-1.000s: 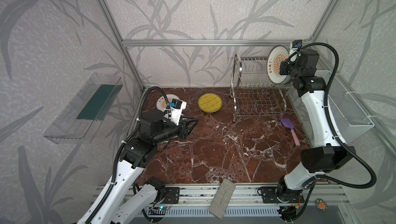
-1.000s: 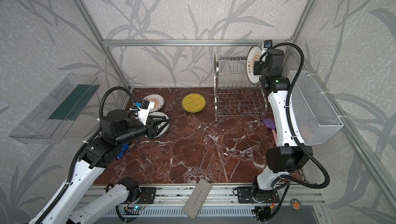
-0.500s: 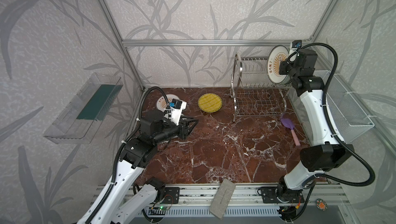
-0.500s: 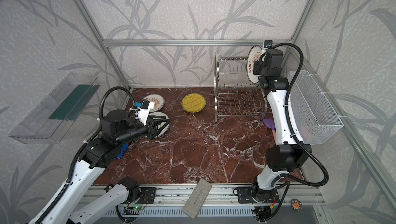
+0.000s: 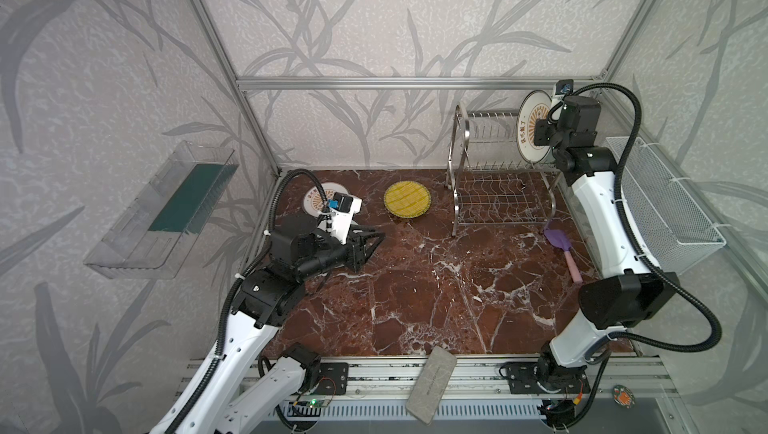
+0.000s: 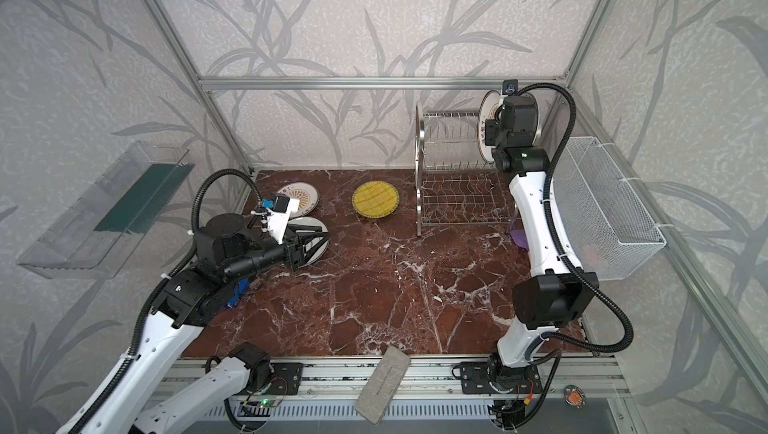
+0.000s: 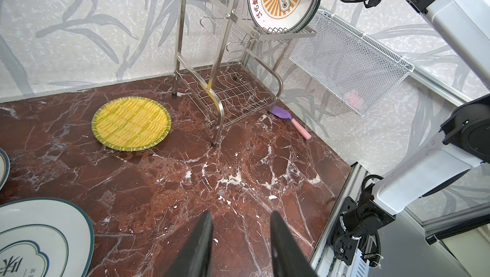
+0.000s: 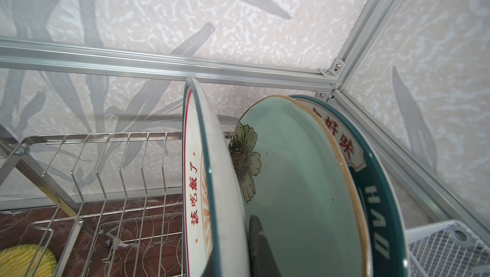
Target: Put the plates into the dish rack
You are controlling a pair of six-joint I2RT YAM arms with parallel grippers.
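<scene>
Steel wire forms the rack (image 5: 498, 199), which stands at the back right of the table (image 5: 415, 286). Three plates stand on edge at the right end of its top tier. A teal plate (image 8: 376, 196) is nearest the basket (image 5: 665, 203), a mint plate (image 8: 291, 183) is just beside it, and then comes the sunburst plate (image 5: 530, 129) (orange rays facing left in both top views). The right gripper (image 8: 233, 259) pinches this last plate's rim, with one finger (image 8: 254, 246) showing between it and the mint plate. In the left wrist view its lower rim sits at the tier's wires.

The left gripper (image 7: 241, 214) hovers high over the table's left side, pointing toward the rack. Its jaws are partly apart and hold nothing. The ringed plate (image 6: 316, 241) lies flat under it. A second sunburst plate (image 6: 305, 197) lies behind that, near the back wall. The yellow plate (image 5: 406, 199) lies flat just left of the rack. A purple spatula (image 5: 559, 241) lies by the rack's front right foot.
</scene>
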